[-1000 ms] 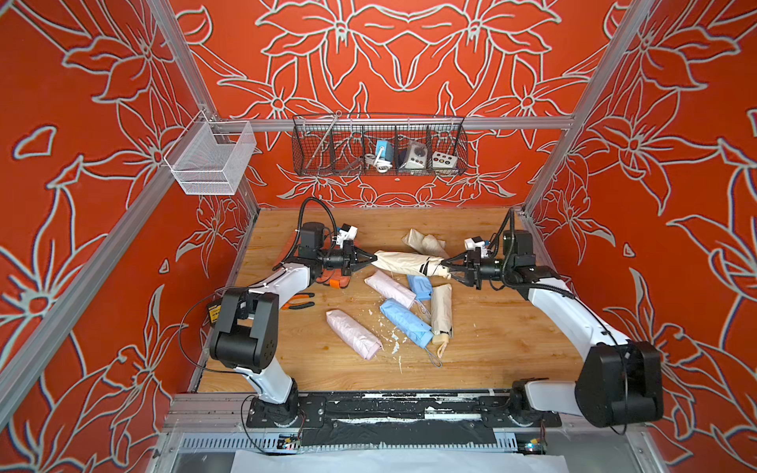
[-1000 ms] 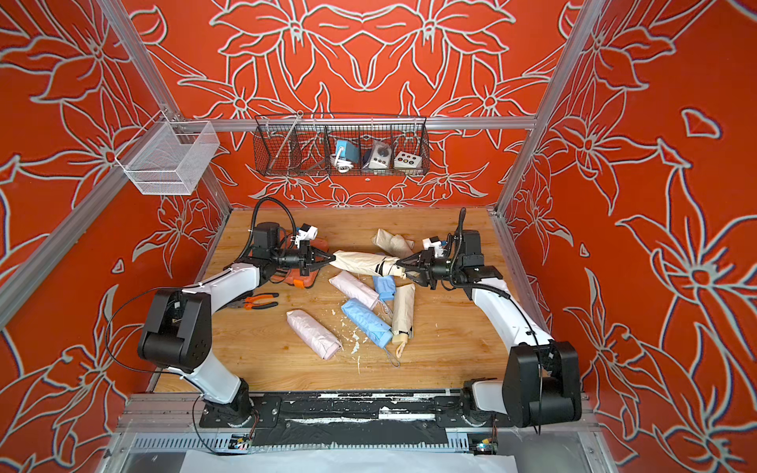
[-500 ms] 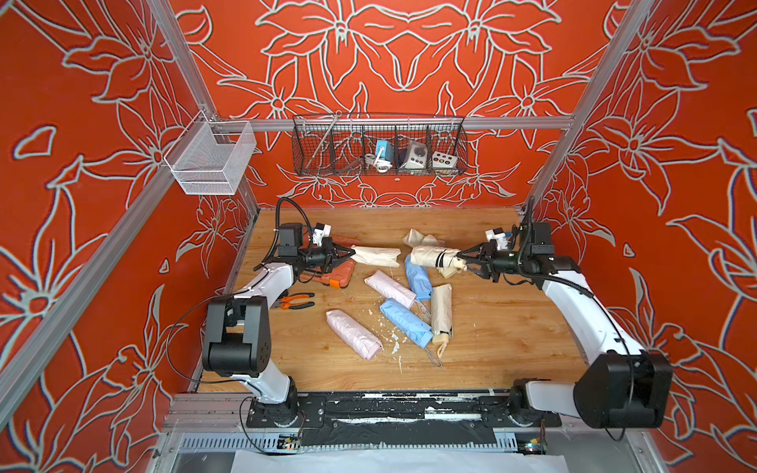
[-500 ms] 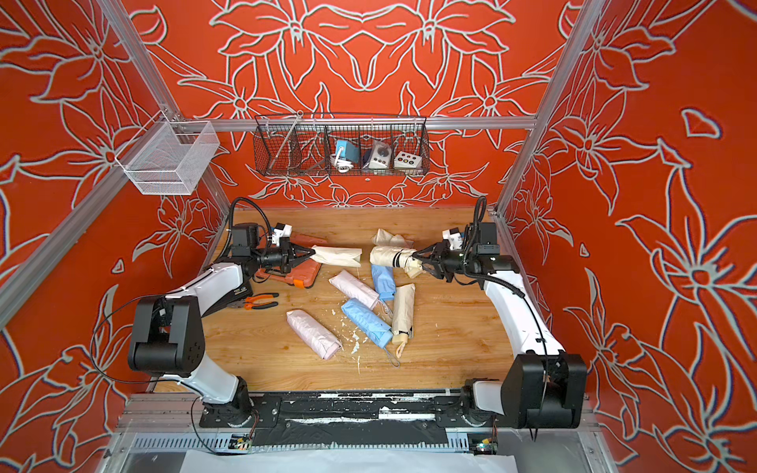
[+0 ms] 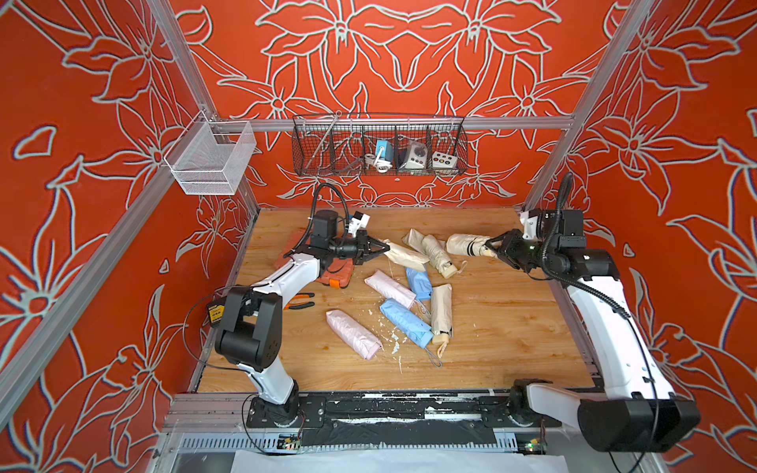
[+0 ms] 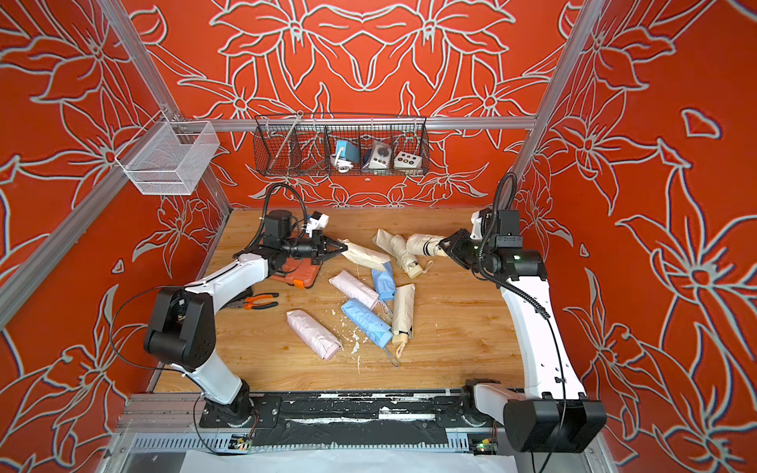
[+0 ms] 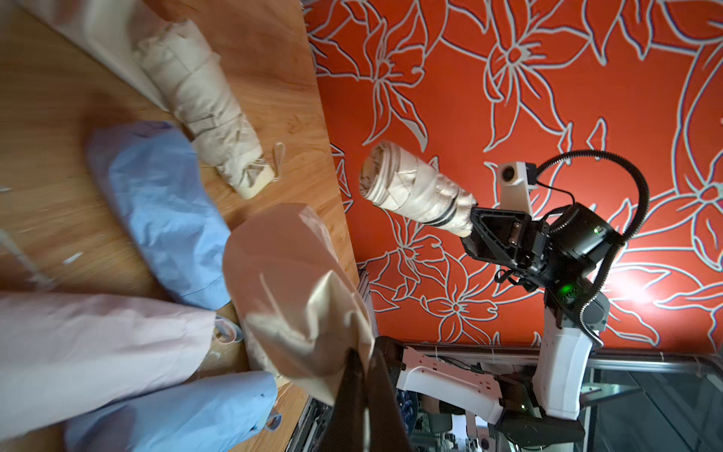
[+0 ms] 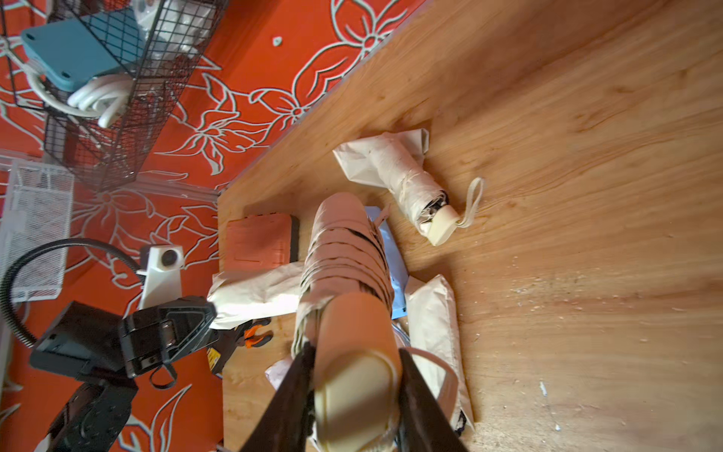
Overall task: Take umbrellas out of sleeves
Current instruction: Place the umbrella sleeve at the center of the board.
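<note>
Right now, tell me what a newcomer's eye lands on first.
The loud orange floral walls, all around. Then, at the far end of the table, the right tool grips a bare cream umbrella by its handle, and the left tool pinches a limp cream sleeve. Pink, blue and cream bundles litter mid-table.

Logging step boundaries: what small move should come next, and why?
Probably open the left claw and drop the cream sleeve it pinches: the cream umbrella in the right claw is already fully out, apart from it.
</note>
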`<move>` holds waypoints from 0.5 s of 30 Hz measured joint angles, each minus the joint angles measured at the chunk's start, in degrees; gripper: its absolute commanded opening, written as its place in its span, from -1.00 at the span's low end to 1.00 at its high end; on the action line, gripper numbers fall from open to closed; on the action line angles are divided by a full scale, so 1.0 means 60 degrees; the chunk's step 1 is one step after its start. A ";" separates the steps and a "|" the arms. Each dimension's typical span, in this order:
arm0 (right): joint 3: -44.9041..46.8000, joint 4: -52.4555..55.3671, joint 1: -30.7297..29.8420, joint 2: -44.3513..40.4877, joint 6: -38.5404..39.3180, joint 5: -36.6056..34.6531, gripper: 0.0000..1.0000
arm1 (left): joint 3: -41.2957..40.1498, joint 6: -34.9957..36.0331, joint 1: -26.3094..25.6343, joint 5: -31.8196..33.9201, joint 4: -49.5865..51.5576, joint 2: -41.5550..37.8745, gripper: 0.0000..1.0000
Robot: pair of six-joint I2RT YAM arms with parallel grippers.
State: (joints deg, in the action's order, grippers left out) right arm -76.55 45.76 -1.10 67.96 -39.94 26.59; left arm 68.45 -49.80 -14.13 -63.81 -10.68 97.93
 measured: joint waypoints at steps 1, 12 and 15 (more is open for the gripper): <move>0.0000 0.0051 0.0018 -0.0062 0.0004 -0.0237 -0.66 | 0.0262 -0.0117 -0.0270 0.0011 -0.0171 0.0280 -1.00; -0.0175 0.0182 0.0248 -0.0554 -0.0007 -0.1530 -0.66 | 0.3526 -0.1111 -0.2987 0.0153 -0.1647 0.4528 -1.00; -0.0175 0.0280 0.0273 -0.0550 0.0025 -0.1708 -0.66 | 0.4561 -0.1246 -0.3577 0.0248 -0.1683 0.5665 -1.00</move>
State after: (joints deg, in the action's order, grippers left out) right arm -77.60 47.44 0.54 64.66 -39.79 16.34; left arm 95.81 -57.28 -35.59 -62.33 -20.78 131.92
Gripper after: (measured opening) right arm 0.347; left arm 0.047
